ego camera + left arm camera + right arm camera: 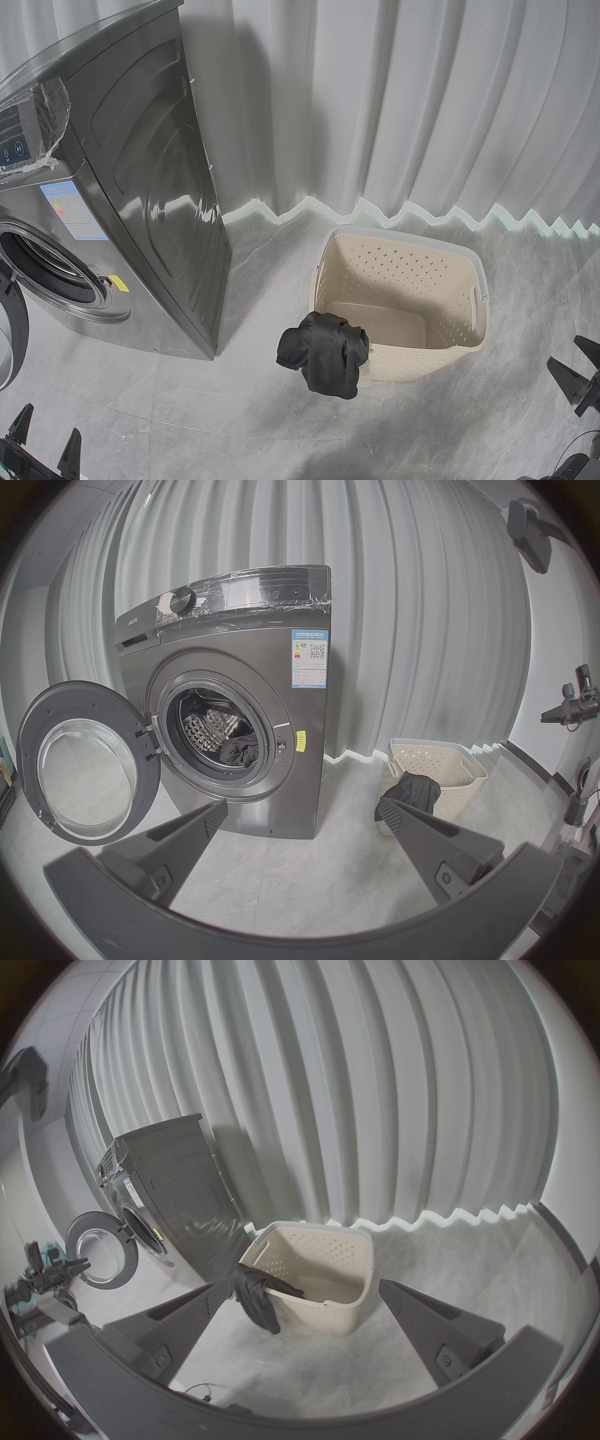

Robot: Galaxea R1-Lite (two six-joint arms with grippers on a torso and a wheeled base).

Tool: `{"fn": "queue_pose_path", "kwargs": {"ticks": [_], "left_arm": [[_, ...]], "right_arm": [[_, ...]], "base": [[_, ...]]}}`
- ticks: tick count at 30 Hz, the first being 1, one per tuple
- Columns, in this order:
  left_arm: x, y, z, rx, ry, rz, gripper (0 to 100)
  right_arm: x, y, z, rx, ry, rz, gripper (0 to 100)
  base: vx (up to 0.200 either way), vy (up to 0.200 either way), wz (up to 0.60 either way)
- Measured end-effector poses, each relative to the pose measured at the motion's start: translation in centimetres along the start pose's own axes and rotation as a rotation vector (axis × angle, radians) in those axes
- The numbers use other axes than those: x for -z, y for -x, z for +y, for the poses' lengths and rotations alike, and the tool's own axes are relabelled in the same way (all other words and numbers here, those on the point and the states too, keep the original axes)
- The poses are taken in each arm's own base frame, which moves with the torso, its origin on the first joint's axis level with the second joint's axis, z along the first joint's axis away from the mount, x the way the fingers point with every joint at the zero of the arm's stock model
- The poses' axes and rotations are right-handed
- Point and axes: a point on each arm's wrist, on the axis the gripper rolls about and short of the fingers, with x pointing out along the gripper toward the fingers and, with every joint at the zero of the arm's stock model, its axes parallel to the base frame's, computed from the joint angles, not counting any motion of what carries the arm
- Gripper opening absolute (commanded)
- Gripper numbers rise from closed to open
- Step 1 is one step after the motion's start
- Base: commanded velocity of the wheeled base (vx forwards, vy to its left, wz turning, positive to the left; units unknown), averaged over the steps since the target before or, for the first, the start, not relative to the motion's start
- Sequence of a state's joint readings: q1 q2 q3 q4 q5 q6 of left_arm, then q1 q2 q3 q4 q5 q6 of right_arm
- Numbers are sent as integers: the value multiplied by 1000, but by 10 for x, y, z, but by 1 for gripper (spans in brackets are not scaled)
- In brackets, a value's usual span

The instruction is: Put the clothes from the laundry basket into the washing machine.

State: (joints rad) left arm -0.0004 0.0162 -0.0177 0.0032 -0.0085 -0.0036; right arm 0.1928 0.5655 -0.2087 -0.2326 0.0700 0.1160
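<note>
A cream laundry basket (431, 262) stands on the floor to the right of the grey washing machine (137, 175). A dark garment (328, 353) hangs over the basket's near left rim, also seen as the garment (415, 790) and garment (256, 1294). The machine door (84, 764) is swung open, and a dark cloth (240, 750) lies inside the drum. My left gripper (44, 434) is low at the front left, open and holding nothing. My right gripper (578, 369) is at the far right, open and holding nothing. Both are well short of the basket.
White pleated curtains (406, 106) run along the wall behind the basket and machine. The grey marbled floor (250, 412) stretches between the grippers and the basket. The open door swings out to the machine's left.
</note>
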Motion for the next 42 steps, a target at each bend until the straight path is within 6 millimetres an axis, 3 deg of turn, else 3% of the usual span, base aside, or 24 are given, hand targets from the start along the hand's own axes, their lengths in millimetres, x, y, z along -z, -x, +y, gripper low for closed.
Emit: {"fn": "queue_pose_path", "kwargs": {"ticks": [11, 23, 28, 42], "left_arm": [[0, 0, 0, 0, 4, 0, 100], [0, 0, 0, 1, 8, 0, 100], [0, 0, 0, 2, 8, 0, 100], [0, 0, 0, 4, 8, 0, 100]], "right_arm": [[-10, -97, 10, -98, -68, 161, 100], [26, -197, 40, -170, -62, 248, 100], [45, -222, 55, -204, -27, 299, 100], [71, -262, 82, -270, 23, 350, 100]], "base": [[0, 0, 0], [0, 0, 0], [0, 0, 0], [0, 0, 0]]}}
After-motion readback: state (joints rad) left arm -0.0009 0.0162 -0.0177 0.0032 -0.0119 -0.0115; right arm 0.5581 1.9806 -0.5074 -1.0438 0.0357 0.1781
